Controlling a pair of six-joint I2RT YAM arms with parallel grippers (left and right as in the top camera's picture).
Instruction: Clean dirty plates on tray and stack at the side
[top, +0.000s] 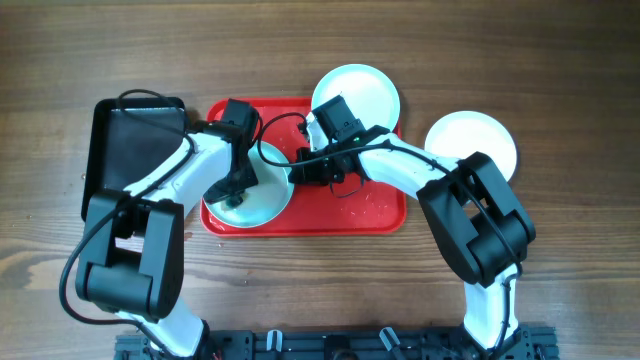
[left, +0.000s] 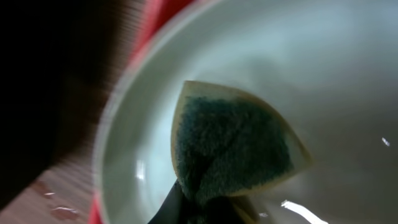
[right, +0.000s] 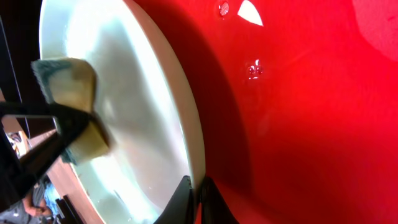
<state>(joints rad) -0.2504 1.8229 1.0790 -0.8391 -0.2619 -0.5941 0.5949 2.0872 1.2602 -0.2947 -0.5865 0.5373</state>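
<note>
Scrubbing the lower-left plate (top: 270, 196), I clamp the sponge (left: 233, 146) in the left gripper (top: 237, 194); the right gripper (right: 194, 198) pinches its rim; next: stacking.

The left arm (top: 185, 165) and right arm (top: 400, 165) crowd the mint plate (top: 272, 195); the tray (top: 375, 210)'s near right corner and the near desk (top: 330, 290) lie open.

Robot lab: wooden table (top: 320, 40)

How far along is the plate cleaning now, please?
Looks done: one white plate sits off the red tray on the table. In hand: the left hand presses a sponge on a pale plate whose rim the right hand pinches. Left: the third plate, overhanging the tray's far edge, then stacking.
</note>
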